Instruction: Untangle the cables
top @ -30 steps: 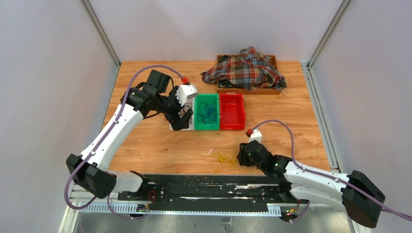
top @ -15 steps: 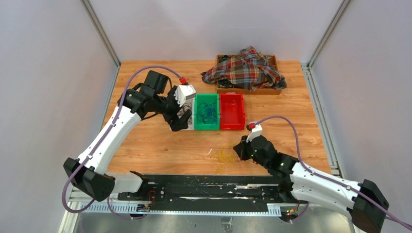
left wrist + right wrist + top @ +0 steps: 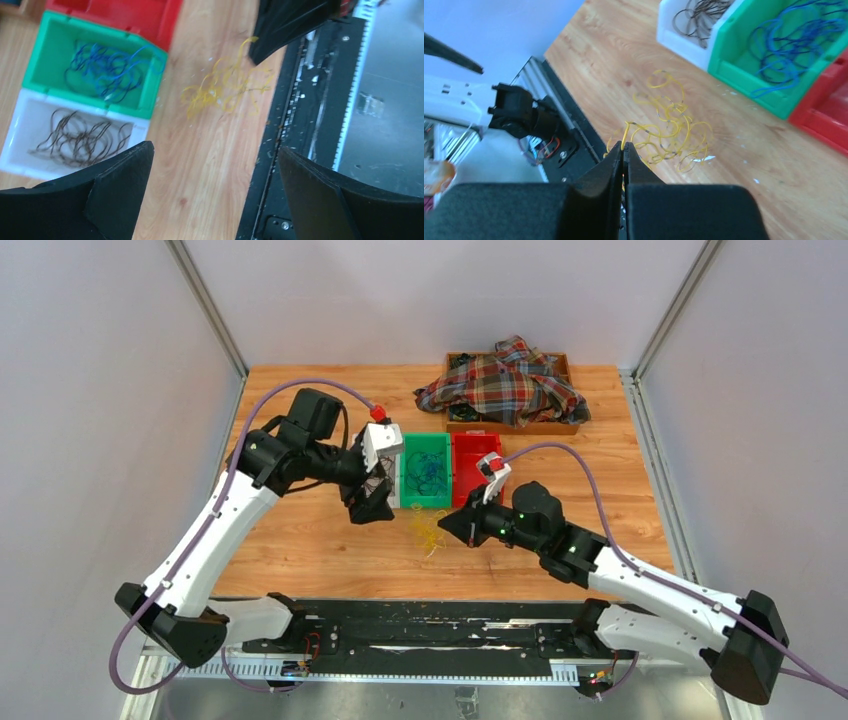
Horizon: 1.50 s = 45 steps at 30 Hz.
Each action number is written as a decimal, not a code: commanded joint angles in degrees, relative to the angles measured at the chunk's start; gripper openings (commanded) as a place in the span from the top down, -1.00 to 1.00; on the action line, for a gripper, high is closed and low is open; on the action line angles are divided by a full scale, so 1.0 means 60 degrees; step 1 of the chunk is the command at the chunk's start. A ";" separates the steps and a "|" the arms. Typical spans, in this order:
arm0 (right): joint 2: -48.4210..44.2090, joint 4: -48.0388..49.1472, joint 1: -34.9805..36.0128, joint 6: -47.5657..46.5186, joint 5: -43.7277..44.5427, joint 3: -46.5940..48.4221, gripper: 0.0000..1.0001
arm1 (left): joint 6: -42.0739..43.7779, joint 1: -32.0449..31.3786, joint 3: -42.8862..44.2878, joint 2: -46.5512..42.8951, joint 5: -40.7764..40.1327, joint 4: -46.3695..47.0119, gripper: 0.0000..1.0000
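My right gripper is shut on a strand of the yellow cables, and the bundle hangs from it just above the wood. In the top view this gripper is in front of the green bin, with the yellow cables to its left. Blue cables lie in the green bin. Dark brown cables lie in the white bin. My left gripper is open and empty, above the wood beside the white bin; in the top view it hides most of that bin.
A red bin stands to the right of the green one. A plaid cloth lies over a wooden box at the back right. A black rail runs along the table's near edge.
My right gripper has carried the yellow cables from near the front edge, left and toward the bins. My left gripper has shifted slightly toward the front.
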 commanded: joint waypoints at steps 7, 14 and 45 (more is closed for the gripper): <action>0.1268 0.1789 -0.0066 0.0007 -0.3710 0.1011 0.99 | 0.1087 -0.1400 -0.0625 -0.0361 0.1014 -0.0137 -0.90; 0.1794 0.2461 -0.0066 0.0194 -0.4861 0.1343 0.99 | 0.1574 -0.1740 -0.1165 -0.0393 0.0938 -0.0122 -0.80; 0.1300 0.2124 0.0035 -0.0277 -0.4553 0.0754 0.99 | 0.0271 -0.2037 -0.0693 -0.0332 -0.0345 0.0623 0.77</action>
